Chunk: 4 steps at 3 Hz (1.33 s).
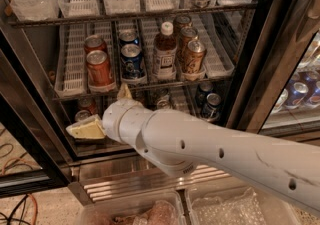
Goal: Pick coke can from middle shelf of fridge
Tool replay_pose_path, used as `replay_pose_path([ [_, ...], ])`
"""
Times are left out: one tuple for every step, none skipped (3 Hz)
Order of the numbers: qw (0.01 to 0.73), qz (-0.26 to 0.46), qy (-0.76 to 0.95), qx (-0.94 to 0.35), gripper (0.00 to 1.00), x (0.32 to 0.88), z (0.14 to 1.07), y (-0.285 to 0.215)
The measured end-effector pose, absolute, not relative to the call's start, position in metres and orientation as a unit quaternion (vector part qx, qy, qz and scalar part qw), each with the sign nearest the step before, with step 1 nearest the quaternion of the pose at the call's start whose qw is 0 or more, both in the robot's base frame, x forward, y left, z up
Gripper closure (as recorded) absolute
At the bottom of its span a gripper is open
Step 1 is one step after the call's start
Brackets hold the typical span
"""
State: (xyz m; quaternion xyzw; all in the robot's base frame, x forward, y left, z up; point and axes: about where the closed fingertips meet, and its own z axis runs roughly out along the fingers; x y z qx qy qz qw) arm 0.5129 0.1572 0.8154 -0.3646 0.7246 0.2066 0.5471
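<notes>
The fridge point(262, 54) stands open in front of me. On its middle shelf point(73, 71) a red coke can point(99, 68) stands at the front of the second lane from the left, with a second red can point(94, 44) right behind it. My gripper point(98, 109) is just below the shelf's front edge, under the front coke can, apart from it. It is open and empty: one cream fingertip point(85, 129) points left and the other fingertip point(123, 91) points up at the rack. My white arm point(210, 151) crosses the lower shelf.
To the right of the coke cans stand a blue can point(132, 61), a bottle point(164, 51) and brown-gold cans point(193, 56). Dark cans point(212, 104) sit on the lower shelf. Clear bins point(230, 209) lie below. The black door frame point(30, 119) is to the left.
</notes>
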Motion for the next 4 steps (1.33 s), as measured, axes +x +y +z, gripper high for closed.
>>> replay_pose_path([
  [0.563,0.189,0.728,-0.342,0.0,0.522,0.811,0.162],
  [0.59,0.172,0.723,-0.316,0.0,0.535,0.812,0.171],
  [0.621,0.144,0.714,-0.288,0.0,0.554,0.821,0.18],
  [0.619,0.149,0.714,-0.292,0.0,0.55,0.818,0.181],
])
